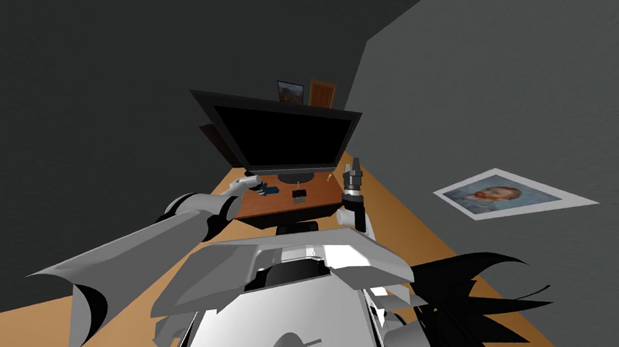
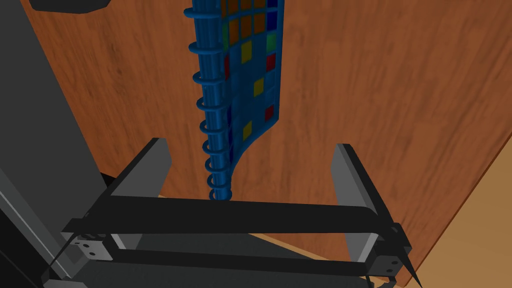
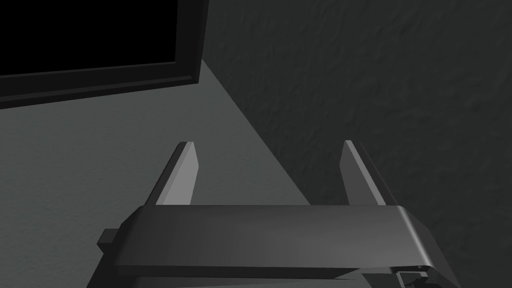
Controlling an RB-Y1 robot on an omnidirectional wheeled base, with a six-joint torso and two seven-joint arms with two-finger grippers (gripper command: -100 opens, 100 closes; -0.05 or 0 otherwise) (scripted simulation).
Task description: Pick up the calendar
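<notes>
Blue, spiral-bound and gridded with coloured squares, the calendar (image 2: 245, 75) lies on the reddish-brown wooden bench (image 2: 375, 100), at the left foot of the black flat monitor (image 1: 280, 139). My left tool (image 2: 250, 145) hangs over it, fingers apart, the ring binding between them, neither touching. Farther right, my right tool (image 3: 267, 145) stands raised beside the monitor, fingers apart.

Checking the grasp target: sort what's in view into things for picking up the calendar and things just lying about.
For the job: blue spiral-bound calendar; left gripper, open, straddling it; wooden desk under it.
Lying about: black monitor; small dark object on the desk; wall portrait; right gripper, open, raised.
</notes>
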